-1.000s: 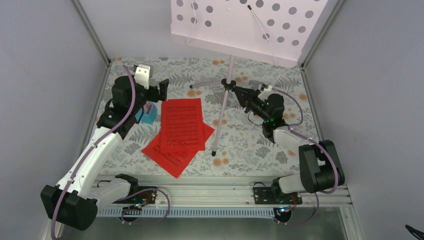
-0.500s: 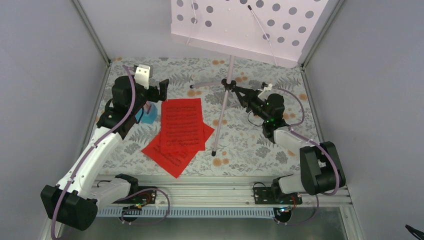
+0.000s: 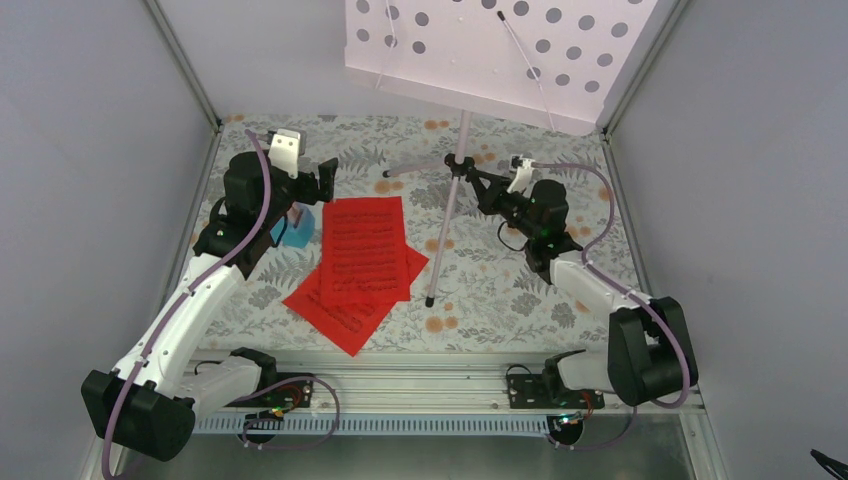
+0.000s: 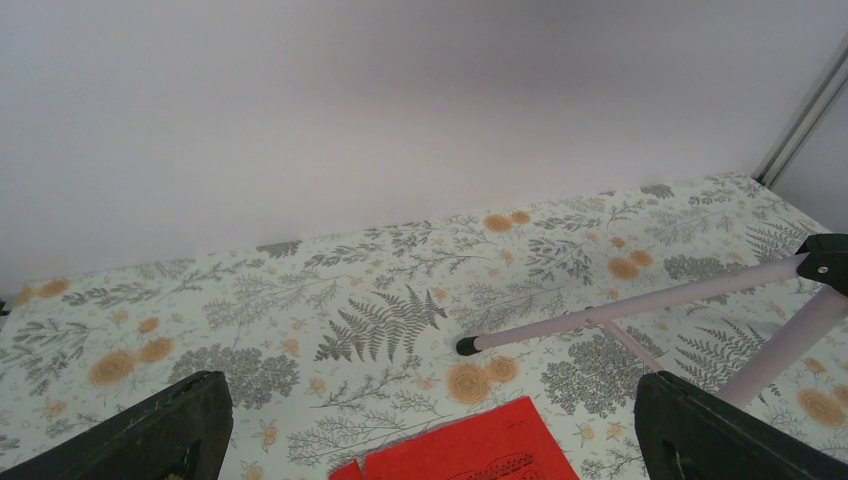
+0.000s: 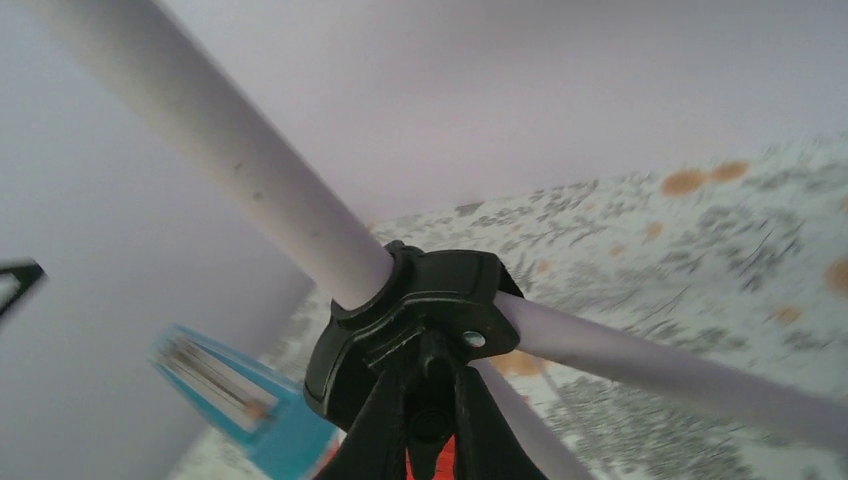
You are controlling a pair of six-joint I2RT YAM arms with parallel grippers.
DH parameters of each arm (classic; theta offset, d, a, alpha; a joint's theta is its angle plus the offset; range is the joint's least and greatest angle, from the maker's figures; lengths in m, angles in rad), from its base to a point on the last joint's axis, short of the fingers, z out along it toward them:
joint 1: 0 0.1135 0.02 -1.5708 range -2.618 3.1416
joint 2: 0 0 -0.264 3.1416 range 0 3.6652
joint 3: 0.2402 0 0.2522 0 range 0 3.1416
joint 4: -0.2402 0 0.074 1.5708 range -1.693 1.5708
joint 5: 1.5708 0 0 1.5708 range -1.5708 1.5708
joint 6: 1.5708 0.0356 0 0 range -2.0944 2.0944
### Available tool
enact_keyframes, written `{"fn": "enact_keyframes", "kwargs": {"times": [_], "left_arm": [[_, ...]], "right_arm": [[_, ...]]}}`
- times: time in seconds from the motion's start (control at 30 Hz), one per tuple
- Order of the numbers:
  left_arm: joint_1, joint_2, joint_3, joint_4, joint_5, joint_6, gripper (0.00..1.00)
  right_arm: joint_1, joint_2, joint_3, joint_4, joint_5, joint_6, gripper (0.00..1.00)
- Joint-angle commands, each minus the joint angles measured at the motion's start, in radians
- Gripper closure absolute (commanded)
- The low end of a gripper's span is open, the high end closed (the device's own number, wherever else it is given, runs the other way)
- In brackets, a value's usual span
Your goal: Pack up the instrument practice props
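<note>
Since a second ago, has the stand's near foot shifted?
Yes: the near foot of the music stand edged toward the back wall, against the red pages.

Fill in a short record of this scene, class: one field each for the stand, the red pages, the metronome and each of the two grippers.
music stand: pale lilac, on its tripod legs toward the back of the floral table
red pages: overlapping, lying flat left of the stand's near leg
metronome: light blue, left of the pages, partly hidden by the left arm
left gripper: open, holding nothing, near the metronome
right gripper: closed on the stand at its black leg hub
</note>
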Motion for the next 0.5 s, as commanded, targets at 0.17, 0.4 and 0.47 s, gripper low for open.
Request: {"fn": "enact_keyframes", "kwargs": {"times": [0.17, 0.4, 0.47], "left_arm": [[0.002, -0.001, 0.011, 0.006, 0.013, -0.006, 0.0], [0.003, -0.001, 0.011, 0.006, 0.014, -0.006, 0.0], [0.003, -0.001, 0.01, 0.005, 0.015, -0.006, 0.0]], "right_arm": [[0.044, -0.047, 0.066, -0.107, 0.077, -0.634, 0.96], [0.082, -0.028, 0.117, -0.192, 0.18, -0.858, 0.91], [0.082, -0.028, 0.124, -0.199, 0.2, -0.865, 0.87]]}}
